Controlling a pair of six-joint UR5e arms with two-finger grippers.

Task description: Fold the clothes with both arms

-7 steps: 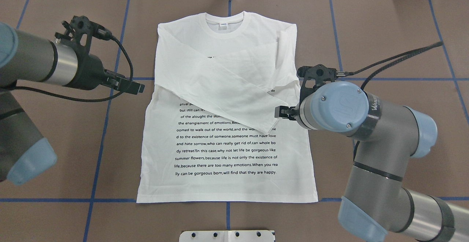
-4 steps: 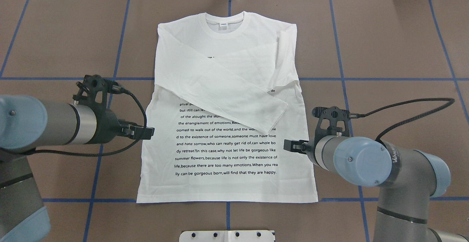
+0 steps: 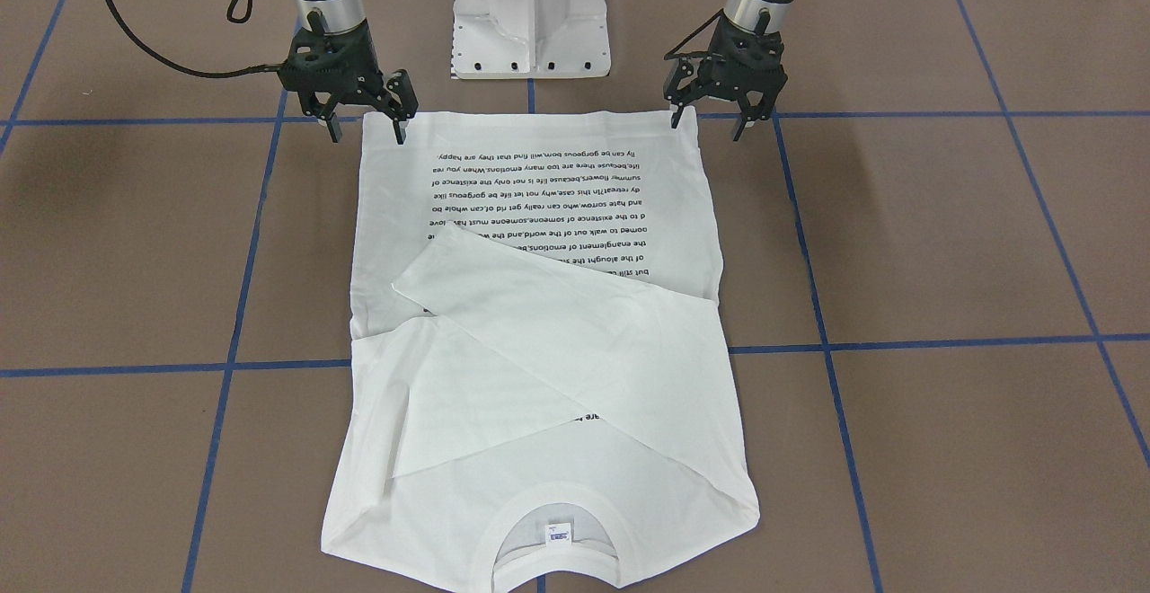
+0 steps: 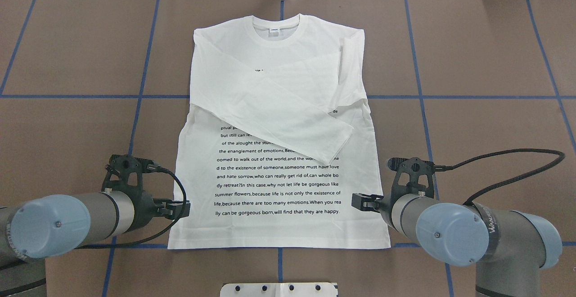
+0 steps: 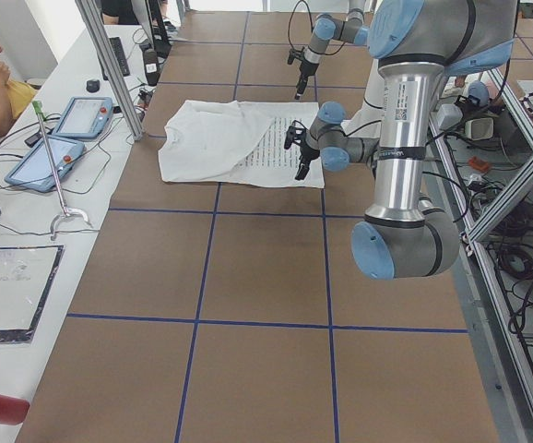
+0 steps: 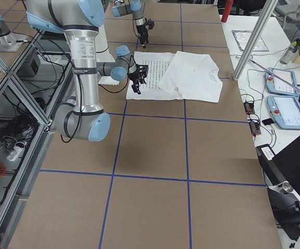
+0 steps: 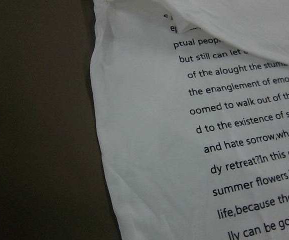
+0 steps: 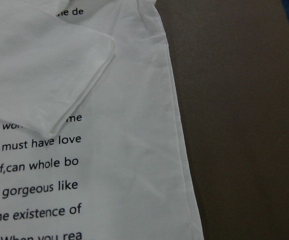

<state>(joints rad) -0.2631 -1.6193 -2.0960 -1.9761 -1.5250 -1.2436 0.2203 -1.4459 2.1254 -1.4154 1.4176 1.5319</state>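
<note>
Left gripper [image 3: 710,115] and right gripper [image 3: 367,121] stand open and empty at the two hem corners of the shirt [image 4: 279,184], which lies flat on the table [image 4: 472,63] with both sleeves [image 4: 288,117] folded across, so the body fold appears yet to do.

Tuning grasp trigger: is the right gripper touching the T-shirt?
Cannot tell. In the front-facing view the right gripper is open, one fingertip overlapping the T-shirt hem corner, but no view shows contact or a gap plainly.

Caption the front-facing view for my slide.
Left tool and right tool poised open at the hem corners of a white long-sleeved T-shirt, sleeves folded in.
</note>
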